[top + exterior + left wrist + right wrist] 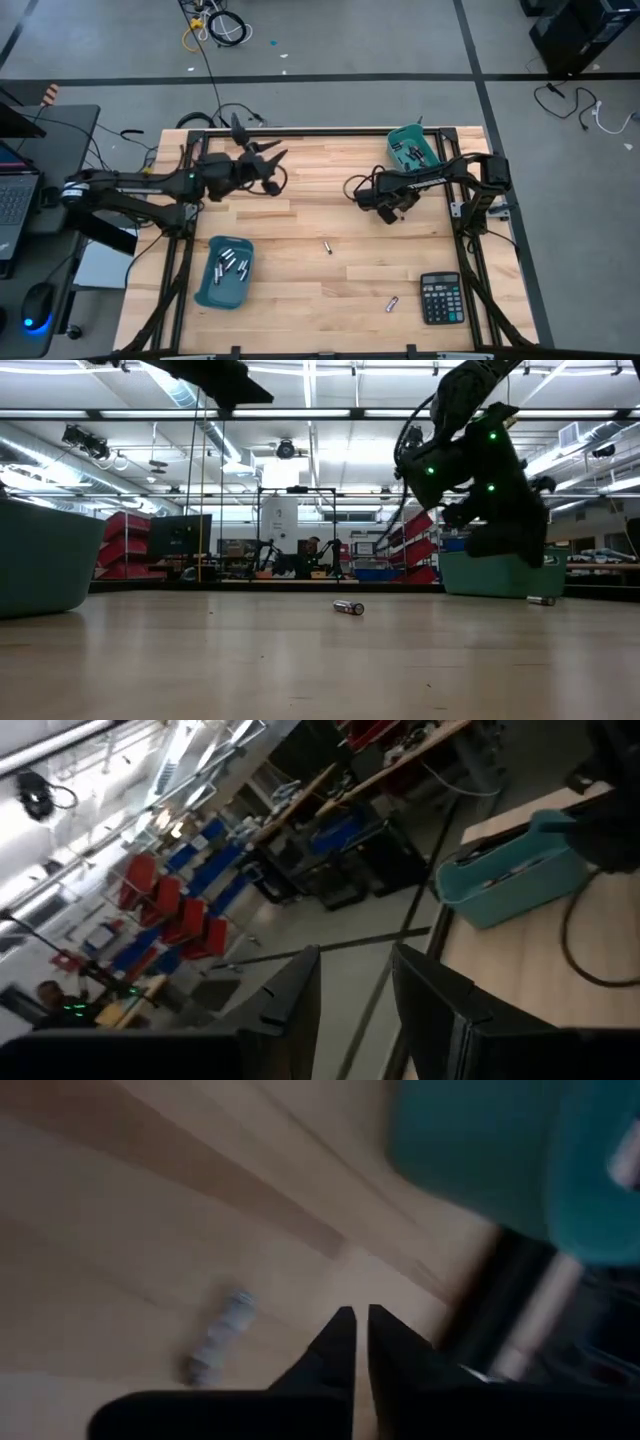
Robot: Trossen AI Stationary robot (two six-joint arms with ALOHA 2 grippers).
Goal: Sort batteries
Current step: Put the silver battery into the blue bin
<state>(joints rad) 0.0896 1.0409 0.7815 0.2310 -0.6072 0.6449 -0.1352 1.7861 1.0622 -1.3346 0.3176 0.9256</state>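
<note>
My right gripper [388, 213] [358, 1318] hangs over the table's far right part, pointing slantwise down, its fingertips almost together with nothing between them. A small silver battery [215, 1338] lies flat on the wood close to it. Two more batteries [328, 247] [393, 303] lie loose on the table. A teal bin [412, 148] at the far right and a teal bin [225, 272] at the near left each hold several batteries. My left gripper [268, 158] [355, 965] stands open and empty above the far left, pointing level.
A black calculator [440, 298] lies at the near right corner. Dark frame rails run along the table's left and right edges. Bare wood stretches between the two bins. In the low view a battery [541, 600] lies beside the far bin [500, 575].
</note>
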